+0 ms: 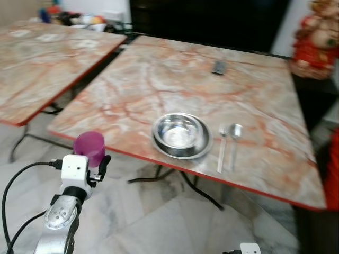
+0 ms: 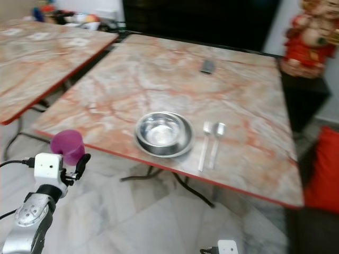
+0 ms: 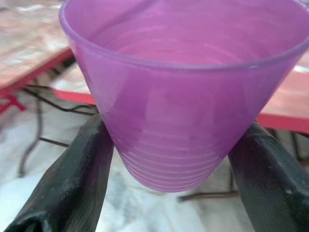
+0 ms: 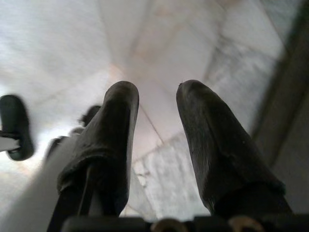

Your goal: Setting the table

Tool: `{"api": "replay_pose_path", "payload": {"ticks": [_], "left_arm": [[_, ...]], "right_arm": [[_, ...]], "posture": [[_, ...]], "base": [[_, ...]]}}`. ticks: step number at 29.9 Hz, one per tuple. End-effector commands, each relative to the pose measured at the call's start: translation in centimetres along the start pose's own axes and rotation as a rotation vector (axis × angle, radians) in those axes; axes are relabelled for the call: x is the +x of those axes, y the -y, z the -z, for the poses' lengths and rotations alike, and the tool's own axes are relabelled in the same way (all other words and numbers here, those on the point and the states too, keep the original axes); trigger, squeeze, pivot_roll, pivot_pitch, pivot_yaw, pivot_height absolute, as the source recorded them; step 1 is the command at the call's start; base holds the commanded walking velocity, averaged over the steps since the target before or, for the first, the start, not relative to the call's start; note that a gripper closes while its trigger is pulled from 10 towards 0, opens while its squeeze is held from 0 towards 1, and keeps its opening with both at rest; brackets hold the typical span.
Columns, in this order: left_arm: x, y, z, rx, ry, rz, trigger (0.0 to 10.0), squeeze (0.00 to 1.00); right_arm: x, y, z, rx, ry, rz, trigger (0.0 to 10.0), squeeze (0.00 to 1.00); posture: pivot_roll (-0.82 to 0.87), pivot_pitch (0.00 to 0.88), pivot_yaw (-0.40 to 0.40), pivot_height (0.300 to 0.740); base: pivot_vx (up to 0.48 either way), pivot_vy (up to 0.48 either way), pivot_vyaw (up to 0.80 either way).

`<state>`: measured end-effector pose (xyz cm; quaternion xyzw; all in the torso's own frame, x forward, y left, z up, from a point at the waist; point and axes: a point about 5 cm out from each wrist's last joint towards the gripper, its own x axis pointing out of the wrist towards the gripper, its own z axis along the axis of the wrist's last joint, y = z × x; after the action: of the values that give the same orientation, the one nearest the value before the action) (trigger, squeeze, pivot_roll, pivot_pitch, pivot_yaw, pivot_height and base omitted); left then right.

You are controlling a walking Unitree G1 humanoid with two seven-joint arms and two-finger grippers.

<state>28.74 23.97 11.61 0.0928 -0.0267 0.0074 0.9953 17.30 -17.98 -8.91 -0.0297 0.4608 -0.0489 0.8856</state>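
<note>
My left gripper (image 1: pixel 94 161) is shut on a translucent purple cup (image 1: pixel 89 147), held upright in front of the near left corner of the marble table (image 1: pixel 159 84), above its edge level. In the left wrist view the purple cup (image 3: pixel 183 92) sits squeezed between both black fingers (image 3: pixel 72 179). A steel bowl (image 1: pixel 181 134) rests near the table's front edge, with a spoon (image 1: pixel 233 143) and a second utensil (image 1: pixel 222 151) lying just right of it. My right gripper (image 4: pixel 154 145) hangs low, open, pointing at the tiled floor.
A second marble table (image 1: pixel 37 63) stands to the left across a narrow gap. A small dark object (image 1: pixel 219 67) lies at the far side of the main table. Red items (image 1: pixel 315 39) sit at the right, clutter at the back left. The floor is pale marble tile.
</note>
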Motion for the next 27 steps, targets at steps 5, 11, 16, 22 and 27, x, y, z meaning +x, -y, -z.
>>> {"api": "replay_pose_path", "payload": {"ticks": [5,11,16,22,27], "left_arm": [[0.3,0.6,-0.6,-0.018,0.025,0.026,10.0,0.00],[0.3,1.1,-1.0,-0.037,0.046,0.079,10.0,0.00],[0.2,2.0,-1.9,-0.071,0.086,0.161,10.0,0.00],[0.6,3.1,-2.9,-0.094,0.095,0.267,10.0,0.00],[1.3,3.7,-3.9,-0.089,0.094,0.364,10.0,0.00]], "right_arm": [[-0.1,0.5,0.8,0.009,-0.028,0.015,10.0,0.00],[-0.1,0.4,0.7,0.015,-0.026,0.016,10.0,0.00],[-0.1,0.4,0.6,0.017,-0.021,0.016,10.0,0.00],[-0.1,0.6,0.4,0.015,-0.020,0.018,10.0,0.00],[-0.1,0.6,0.4,0.013,-0.020,0.019,10.0,0.00]], "posture": [[0.04,0.112,-0.037,0.740],[0.05,0.111,-0.037,0.740],[0.05,0.110,-0.038,0.740],[0.05,0.111,-0.038,0.740],[0.05,0.107,-0.037,0.740]], "base": [[0.256,0.000,0.00],[0.128,0.000,0.00],[0.049,0.000,0.00],[0.000,0.000,0.00],[0.000,0.000,0.00]]}}
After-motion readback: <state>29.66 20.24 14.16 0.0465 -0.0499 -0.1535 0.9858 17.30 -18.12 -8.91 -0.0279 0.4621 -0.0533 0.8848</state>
